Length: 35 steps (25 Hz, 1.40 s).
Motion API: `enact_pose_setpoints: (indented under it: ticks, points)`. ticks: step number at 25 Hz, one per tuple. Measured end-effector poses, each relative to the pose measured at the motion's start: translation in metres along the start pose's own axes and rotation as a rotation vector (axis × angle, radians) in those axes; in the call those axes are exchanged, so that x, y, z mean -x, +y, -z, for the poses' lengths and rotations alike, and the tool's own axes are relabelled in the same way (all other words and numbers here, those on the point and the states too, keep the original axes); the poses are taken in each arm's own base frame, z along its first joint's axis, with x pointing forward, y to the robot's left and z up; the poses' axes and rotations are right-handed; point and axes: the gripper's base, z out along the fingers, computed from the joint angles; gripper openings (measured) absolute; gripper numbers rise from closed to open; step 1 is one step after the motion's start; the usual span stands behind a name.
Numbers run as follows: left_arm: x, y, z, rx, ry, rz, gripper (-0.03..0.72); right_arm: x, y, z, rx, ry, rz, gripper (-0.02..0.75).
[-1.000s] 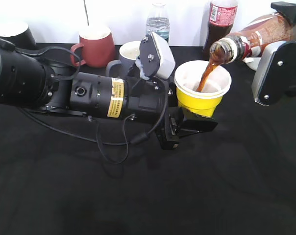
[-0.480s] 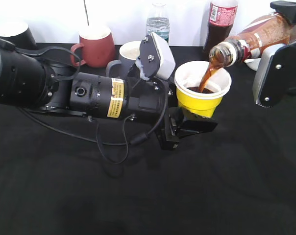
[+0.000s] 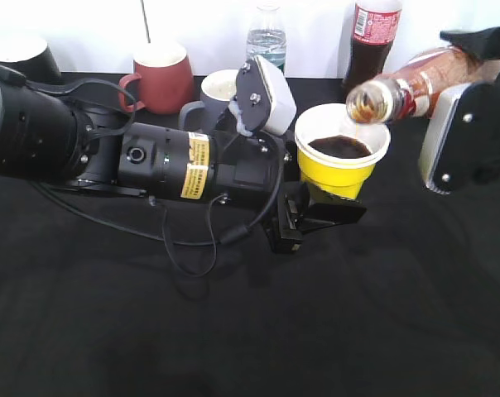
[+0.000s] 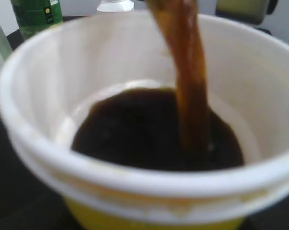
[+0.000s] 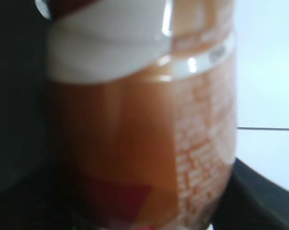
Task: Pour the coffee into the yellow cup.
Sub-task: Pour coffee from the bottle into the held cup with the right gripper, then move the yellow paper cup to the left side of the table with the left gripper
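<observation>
The left gripper [image 3: 329,194] is clenched on the yellow cup [image 3: 342,161], its dark fingers [image 3: 333,213] pressed against the lower wall of the cup as it holds it above the black tabletop [image 3: 258,331]. From the left wrist view the cup's white inside [image 4: 87,72] is partly filled with dark liquid, and a brown stream [image 4: 187,86] falls into it from above.

The right gripper [image 3: 473,107] grasps the coffee [image 3: 411,78], a plastic bottle tipped nearly level with its open mouth just above the cup's far rim. The fingertips themselves are hidden behind the gripper body, so how wide they stand cannot be told, but the bottle is plainly carried by it. In the right wrist view the bottle's body [image 5: 149,143] fills the frame, blurred, light brown with a white band.

The tabletop is covered in black cloth. Along its back edge, against a white wall, stand a red mug [image 3: 161,76], a grey mug [image 3: 217,93] just behind the left arm, a clear water bottle [image 3: 267,35], a dark cola bottle [image 3: 372,37] and a black cup [image 3: 22,56].
</observation>
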Motion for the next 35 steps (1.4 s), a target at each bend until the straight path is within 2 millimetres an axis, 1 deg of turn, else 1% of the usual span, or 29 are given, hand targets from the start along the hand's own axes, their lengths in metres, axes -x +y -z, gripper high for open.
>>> enact_pose_setpoints:
  ticks: [3,4,5,8,9,10,13,18,20,22,25,28,30,31,35]
  points:
    - [0.0,0.0,0.0,0.0,0.0,0.0,0.447,0.0,0.0,0.0,0.003,-0.003,-0.144,0.537]
    - [0.0,0.0,0.0,0.001,-0.001,0.002,0.447,0.0,0.0,0.0,0.003,-0.002,-0.244,0.537]
    - [0.0,0.0,0.0,0.005,-0.005,0.007,0.447,0.0,0.0,0.0,0.003,-0.002,-0.375,0.537]
    - [0.002,0.006,0.002,0.046,-0.033,0.053,0.447,0.0,0.0,0.0,0.004,-0.001,-1.006,0.537]
    - [0.002,0.01,0.004,0.06,-0.036,0.062,0.447,0.0,0.0,0.0,0.005,-0.001,-1.141,0.537]
    - [0.0,0.015,0.008,0.077,-0.038,0.069,0.447,0.0,0.0,0.0,0.005,0.0,-1.203,0.537]
    - [-0.006,0.036,0.025,0.147,-0.038,0.092,0.447,0.0,0.0,0.0,0.005,0.0,-1.244,0.537]
    - [-0.021,0.078,0.067,0.298,-0.038,0.14,0.447,0.0,-0.002,0.0,-0.013,-0.015,-1.25,0.537]
    - [-0.022,0.093,0.089,0.367,-0.048,0.146,0.447,0.0,-0.002,0.0,-0.016,-0.017,-1.25,0.537]
    - [-0.022,0.108,0.118,0.451,-0.061,0.151,0.447,0.0,-0.002,0.0,-0.017,-0.017,-1.25,0.537]
    - [-0.036,0.13,0.159,0.587,-0.048,0.192,0.447,0.0,-0.002,0.0,-0.017,-0.017,-1.25,0.537]
    - [-0.049,0.143,0.185,0.687,-0.044,0.245,0.447,0.0,-0.002,0.0,-0.017,-0.017,-1.25,0.537]
    - [-0.069,0.151,0.188,0.737,-0.031,0.293,0.447,0.0,-0.002,0.0,-0.017,-0.017,-1.25,0.537]
    - [-0.078,0.154,0.186,0.751,-0.018,0.297,0.447,0.0,-0.002,0.0,-0.017,-0.017,-1.25,0.537]
    - [-0.101,0.158,0.179,0.763,0.013,0.315,0.447,-0.001,0.011,-0.008,0.02,0.018,-1.247,0.537]
